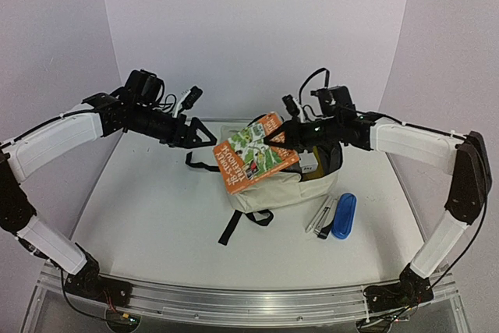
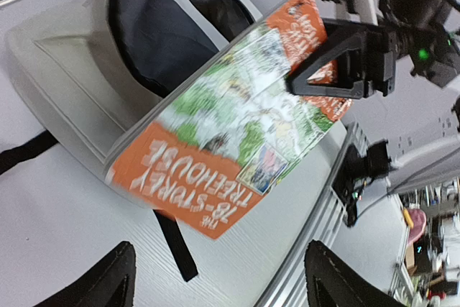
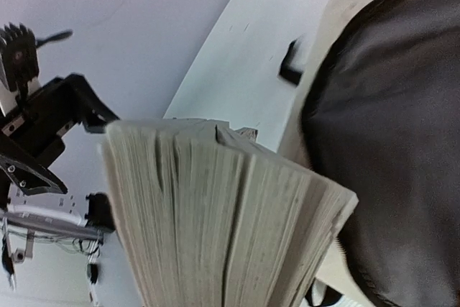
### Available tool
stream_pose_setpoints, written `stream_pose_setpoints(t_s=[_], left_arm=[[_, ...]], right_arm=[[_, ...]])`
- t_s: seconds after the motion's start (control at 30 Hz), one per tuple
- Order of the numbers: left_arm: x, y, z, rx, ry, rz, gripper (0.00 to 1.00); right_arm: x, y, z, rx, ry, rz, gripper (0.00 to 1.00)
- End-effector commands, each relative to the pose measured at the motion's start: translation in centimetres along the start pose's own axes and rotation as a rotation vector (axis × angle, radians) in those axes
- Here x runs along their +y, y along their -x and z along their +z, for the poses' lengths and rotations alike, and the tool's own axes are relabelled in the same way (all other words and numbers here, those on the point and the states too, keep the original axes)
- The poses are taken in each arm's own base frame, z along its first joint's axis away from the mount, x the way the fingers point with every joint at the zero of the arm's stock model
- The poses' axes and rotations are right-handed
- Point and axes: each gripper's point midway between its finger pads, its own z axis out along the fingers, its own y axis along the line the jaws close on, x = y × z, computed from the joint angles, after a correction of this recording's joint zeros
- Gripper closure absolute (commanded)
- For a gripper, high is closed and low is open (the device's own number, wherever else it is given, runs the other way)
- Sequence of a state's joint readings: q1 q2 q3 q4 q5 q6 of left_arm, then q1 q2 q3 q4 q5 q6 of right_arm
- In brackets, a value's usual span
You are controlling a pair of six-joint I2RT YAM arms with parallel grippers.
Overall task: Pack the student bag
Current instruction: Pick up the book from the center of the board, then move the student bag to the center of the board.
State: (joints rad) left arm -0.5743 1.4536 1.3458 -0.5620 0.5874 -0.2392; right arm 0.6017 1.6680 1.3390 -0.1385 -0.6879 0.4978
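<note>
The student bag [image 1: 282,189] lies on the table, cream with black straps, its dark-lined mouth [image 3: 395,134] open. An orange paperback book [image 1: 249,157] hangs tilted over the bag. My right gripper [image 1: 274,139] is shut on the book's upper edge, one finger lying across the cover [image 2: 327,59]. In the right wrist view the book's page edges [image 3: 223,221] fill the lower middle of the frame and hide the fingers. My left gripper [image 1: 204,132] is open, held to the left of the book and apart from it. Its fingertips [image 2: 115,278] stand wide with nothing between them.
A blue case [image 1: 344,215] and a few pens [image 1: 321,216] lie on the table in front of the bag's right end. A black strap [image 1: 232,228] trails toward the front. White walls close in the back and sides, and a metal rail [image 1: 234,302] runs along the near edge.
</note>
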Motion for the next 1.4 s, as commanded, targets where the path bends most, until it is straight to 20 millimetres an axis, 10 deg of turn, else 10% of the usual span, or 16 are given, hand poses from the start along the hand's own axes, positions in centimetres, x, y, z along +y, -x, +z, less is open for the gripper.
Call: stream_pose_setpoints(t_s=[0.0,0.33,0.7,1.13,1.37], left_arm=[[4.2,3.9,-2.2,-0.222,0.125,-0.155,0.15],[9.6,1.6,5.3,-0.165,0.092,-0.443,0.11],[10.0,-4.5,12.9,0.071,0.02,-0.548,0.13],[8.4,-6.7,15.0,0.12,-0.075,-0.622,0.52],[9.3,-7.7,15.1,0.137,-0.023,-0.634,0.9]], right_arm=[[4.0,8.5,-8.9,-0.384,-0.077,-0.16,1.0],[-3.1,11.8,-19.3,-0.681,-0.612,-0.093,1.0],[-5.8,10.4,-20.1,-0.697,-0.722,-0.046,1.0],[-5.8,10.6,-20.3,-0.706,-0.73,-0.047,1.0],[-4.7,10.6,-20.2,-0.705,-0.68,-0.064,1.0]])
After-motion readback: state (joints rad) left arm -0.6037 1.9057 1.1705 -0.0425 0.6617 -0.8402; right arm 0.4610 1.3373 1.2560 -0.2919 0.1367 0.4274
